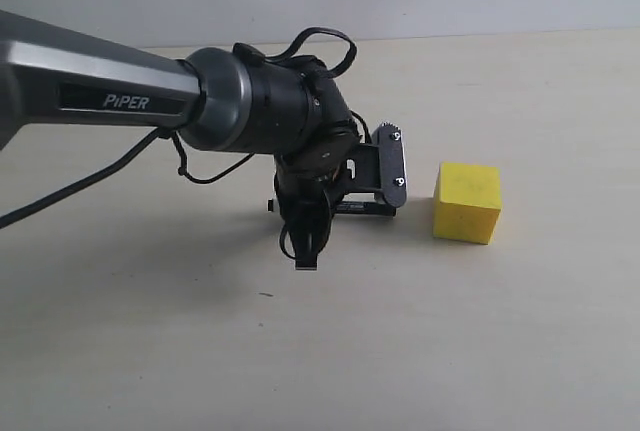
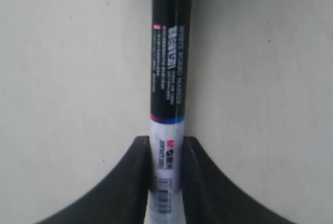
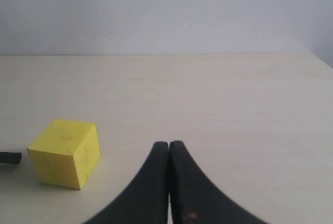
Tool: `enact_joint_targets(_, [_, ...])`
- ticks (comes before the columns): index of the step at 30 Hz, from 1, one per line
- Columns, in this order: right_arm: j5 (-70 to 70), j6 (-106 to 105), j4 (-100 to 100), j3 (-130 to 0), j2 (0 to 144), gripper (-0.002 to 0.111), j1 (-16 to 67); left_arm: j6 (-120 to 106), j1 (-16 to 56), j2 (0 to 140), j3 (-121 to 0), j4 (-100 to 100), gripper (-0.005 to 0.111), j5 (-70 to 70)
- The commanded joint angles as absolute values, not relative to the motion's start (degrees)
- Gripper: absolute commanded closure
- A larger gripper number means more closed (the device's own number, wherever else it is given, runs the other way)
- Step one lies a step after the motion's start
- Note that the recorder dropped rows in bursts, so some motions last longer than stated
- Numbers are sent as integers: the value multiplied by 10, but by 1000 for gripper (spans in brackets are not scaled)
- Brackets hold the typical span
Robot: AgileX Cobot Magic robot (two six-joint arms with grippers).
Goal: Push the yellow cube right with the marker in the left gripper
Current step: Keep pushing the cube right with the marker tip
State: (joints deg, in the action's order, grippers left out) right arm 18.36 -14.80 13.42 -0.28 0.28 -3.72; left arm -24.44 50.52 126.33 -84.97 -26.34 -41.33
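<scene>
The yellow cube (image 1: 467, 201) sits on the pale tabletop (image 1: 470, 351), right of centre in the exterior view. The marker (image 2: 169, 52) is held just to its left, its black end (image 3: 9, 157) near the cube's side but not touching it. The left gripper (image 2: 165, 148) clamps the marker's white barrel between two dark fingers, and the black length runs out ahead, low over the tabletop. The arm (image 1: 130, 101), marked PiPER, reaches in from the left. The right gripper (image 3: 169, 145), apart from the cube, has its fingers pressed together on nothing.
</scene>
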Motion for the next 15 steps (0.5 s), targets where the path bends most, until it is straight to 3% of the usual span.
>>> enact_joint_targets(1, [177,-149,131,0,0,108,-40,-237,534,1266,-852,-258,107,-361])
enact_joint_targets(15, [177,-149,131,0,0,108,-40,-220,537,1267,-852,-259,107,-422])
